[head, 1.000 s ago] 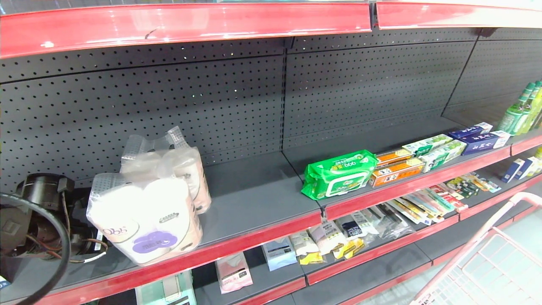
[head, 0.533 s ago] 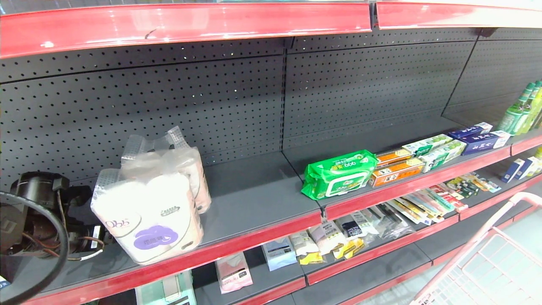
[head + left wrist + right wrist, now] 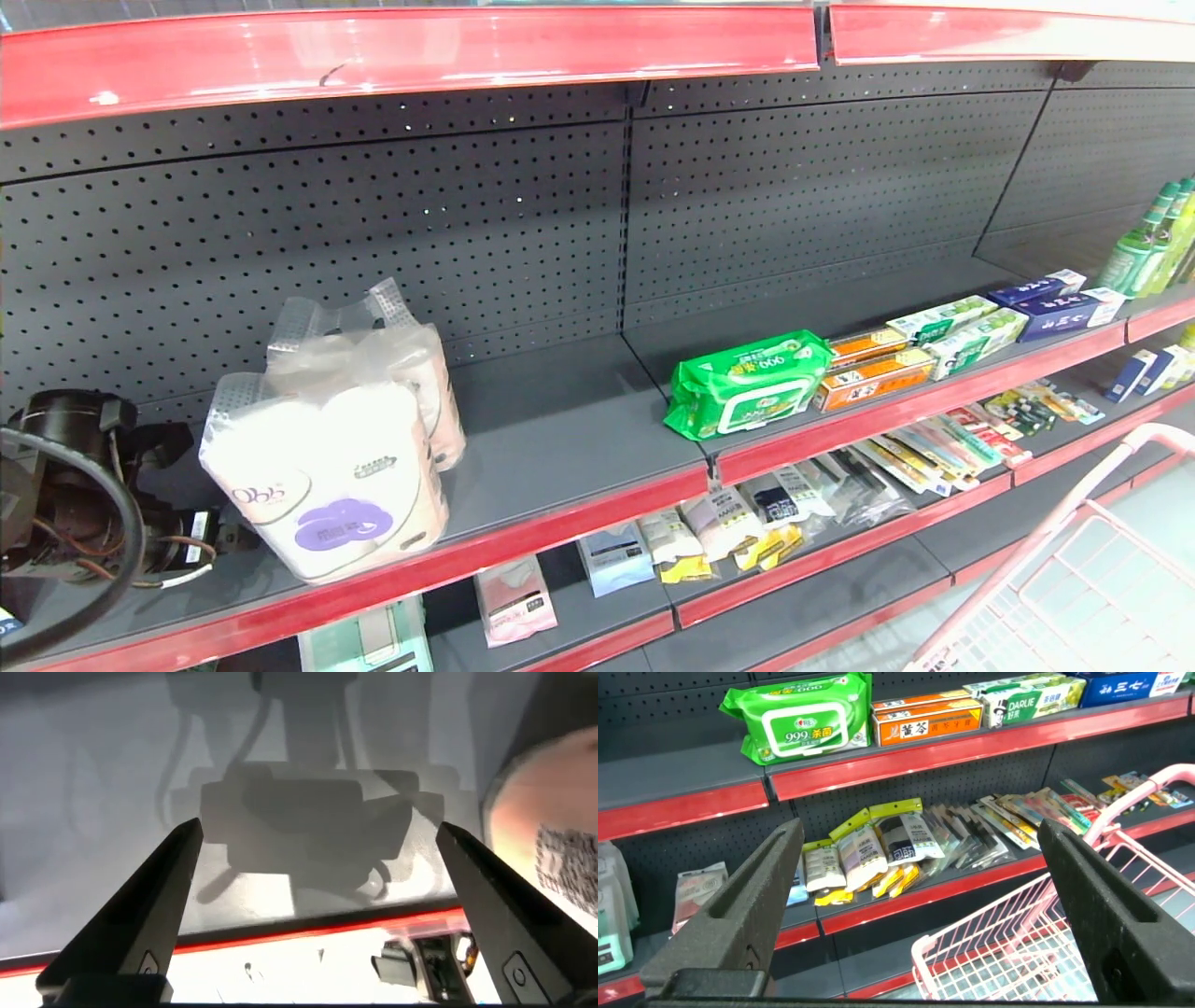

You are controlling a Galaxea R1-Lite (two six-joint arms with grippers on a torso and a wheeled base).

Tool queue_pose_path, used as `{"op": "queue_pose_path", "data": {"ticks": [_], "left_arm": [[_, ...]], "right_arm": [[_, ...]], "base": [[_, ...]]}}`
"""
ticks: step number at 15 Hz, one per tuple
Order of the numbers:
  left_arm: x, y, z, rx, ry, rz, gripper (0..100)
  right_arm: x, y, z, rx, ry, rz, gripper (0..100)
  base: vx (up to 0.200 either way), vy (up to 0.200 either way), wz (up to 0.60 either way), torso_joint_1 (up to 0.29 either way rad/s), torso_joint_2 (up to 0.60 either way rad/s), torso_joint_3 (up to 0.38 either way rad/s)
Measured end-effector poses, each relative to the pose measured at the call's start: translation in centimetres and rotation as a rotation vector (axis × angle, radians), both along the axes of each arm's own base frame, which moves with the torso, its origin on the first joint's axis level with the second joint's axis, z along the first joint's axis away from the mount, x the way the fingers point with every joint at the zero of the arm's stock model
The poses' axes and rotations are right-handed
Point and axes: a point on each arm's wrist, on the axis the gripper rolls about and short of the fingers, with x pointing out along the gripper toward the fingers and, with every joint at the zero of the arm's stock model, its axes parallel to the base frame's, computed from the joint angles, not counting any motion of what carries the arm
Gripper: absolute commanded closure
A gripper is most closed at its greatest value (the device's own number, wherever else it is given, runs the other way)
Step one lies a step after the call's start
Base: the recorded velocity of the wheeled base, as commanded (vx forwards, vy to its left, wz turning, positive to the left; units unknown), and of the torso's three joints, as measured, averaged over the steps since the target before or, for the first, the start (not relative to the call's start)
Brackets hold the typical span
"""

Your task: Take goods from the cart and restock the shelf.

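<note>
The left hand (image 3: 318,831) and the right hand (image 3: 920,831) both gape wide, jaws far apart, gripping nothing.

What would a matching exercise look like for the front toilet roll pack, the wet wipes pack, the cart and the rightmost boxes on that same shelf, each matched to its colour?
Things:
1. front toilet roll pack
2. wet wipes pack
3. cart
4. rightmost boxes

Colours:
A. green
B. pink
C. white with a purple label
D. dark blue

Pairs: 1-C, 2-A, 3-B, 4-D
</note>
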Motion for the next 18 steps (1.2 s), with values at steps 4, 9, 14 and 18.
{"op": "queue_pose_path", "data": {"ticks": [4, 9, 14, 18], "left_arm": [[0.00, -0.36, -0.10, -0.018, 0.010, -0.020, 0], [0.46, -0.77, -0.10, -0.026, -0.001, -0.035, 0], [0.59, -0.71, -0.23, -0.026, 0.004, -0.034, 0], [0.72, -0.96, -0.37, -0.029, 0.009, -0.045, 0]], "right_arm": [[0.00, 0.00, 0.01, 0.000, -0.001, 0.000, 0], [0.00, 0.00, 0.00, 0.000, 0.000, 0.000, 0], [0.00, 0.00, 0.00, 0.000, 0.000, 0.000, 0], [0.00, 0.00, 0.00, 0.000, 0.000, 0.001, 0]], "base": [[0.000, 0.000, 0.00, 0.000, 0.00, 0.000], [0.000, 0.000, 0.00, 0.000, 0.00, 0.000], [0.000, 0.000, 0.00, 0.000, 0.00, 0.000], [0.000, 0.000, 0.00, 0.000, 0.00, 0.000]]}}
